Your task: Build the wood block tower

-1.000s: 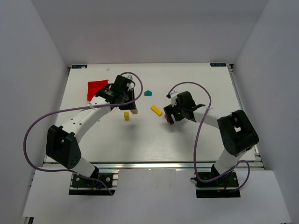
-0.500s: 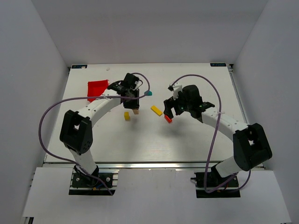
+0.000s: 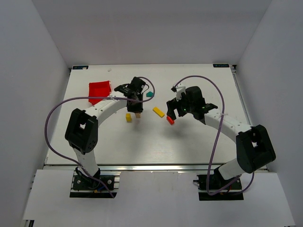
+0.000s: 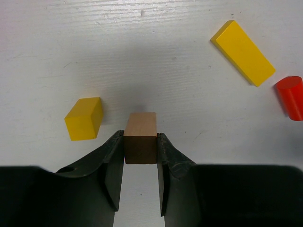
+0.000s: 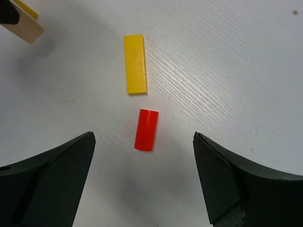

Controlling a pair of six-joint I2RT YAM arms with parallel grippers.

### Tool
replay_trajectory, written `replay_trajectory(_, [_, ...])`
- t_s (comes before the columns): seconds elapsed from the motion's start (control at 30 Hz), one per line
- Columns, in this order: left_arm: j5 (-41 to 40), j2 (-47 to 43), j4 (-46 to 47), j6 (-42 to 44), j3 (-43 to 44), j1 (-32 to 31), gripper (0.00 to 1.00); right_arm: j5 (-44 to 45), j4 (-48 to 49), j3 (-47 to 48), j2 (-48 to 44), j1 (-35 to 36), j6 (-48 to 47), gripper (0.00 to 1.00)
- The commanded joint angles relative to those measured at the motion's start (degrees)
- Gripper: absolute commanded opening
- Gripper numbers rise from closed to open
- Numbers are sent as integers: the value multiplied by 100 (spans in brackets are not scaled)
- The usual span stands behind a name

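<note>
Left wrist view: left tool [image 4: 140, 156] is narrowed onto a plain wood block [image 4: 140, 142], with both fingers flat against its 2 side faces. The block's long axis runs straight out along the fingers, pointing away from the camera. I can't tell whether it touches the tabletop [image 4: 156, 56]. A yellow cube [image 4: 84, 118] lies just beside it on the left, apart and slightly rotated. Further out on the right, a yellow plank [image 4: 243, 53] lies flat and diagonal, with a red cylinder [image 4: 291, 97] at the frame edge.

Right wrist view: right tool [image 5: 142, 137] is spread wide, holding nothing. The red cylinder lies on its side between the fingers, clear of both, with its long axis pointing away from the camera and tilted slightly. The yellow plank lies beyond it, nearly end to end, with a small gap between them.

Top external view: no tower is stacked yet. All 4 of those blocks sit apart at mid-tabletop. A teal block [image 3: 149, 94] lies further back, behind the left tool. A red bin [image 3: 99, 90] is at the far left.
</note>
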Motion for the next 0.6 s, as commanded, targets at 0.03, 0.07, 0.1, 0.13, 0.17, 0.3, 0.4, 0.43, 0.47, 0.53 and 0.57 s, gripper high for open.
replay_trajectory(0.03, [-276, 82, 184, -67, 87, -110, 0, 175, 131, -38, -156, -35, 80, 89])
replay_trajectory(0.07, [-311, 100, 176, -76, 95, -128, 0, 193, 131, -39, -174, -43, 71, 89])
replay_trajectory(0.1, [-355, 143, 175, -84, 95, -137, 0, 219, 123, -47, -191, -43, 80, 89])
replay_trajectory(0.13, [-390, 161, 175, -93, 104, -145, 0, 237, 131, -56, -217, -43, 62, 89])
replay_trajectory(0.17, [-460, 170, 193, -102, 87, -163, 0, 263, 123, -82, -235, -43, 71, 89])
replay_trajectory(0.3, [-592, 179, 281, -120, -27, -172, 0, 325, 131, -109, -288, -52, 62, 89])
replay_trajectory(0.4, [-698, 197, 377, -216, -107, -172, 0, 351, 131, -118, -288, -43, 62, 89])
replay_trajectory(0.43, [-680, 171, 421, -190, -142, -172, 0, 342, 123, -118, -271, -43, 71, 89])
replay_trajectory(0.47, [-680, 170, 456, -181, -203, -172, 0, 325, 105, -109, -262, -43, 71, 89])
replay_trajectory(0.53, [-654, 188, 501, -129, -221, -172, 0, 325, 79, -91, -218, -43, 71, 89])
replay_trajectory(0.57, [-654, 179, 535, -120, -256, -172, 0, 325, 70, -83, -209, -52, 53, 89])
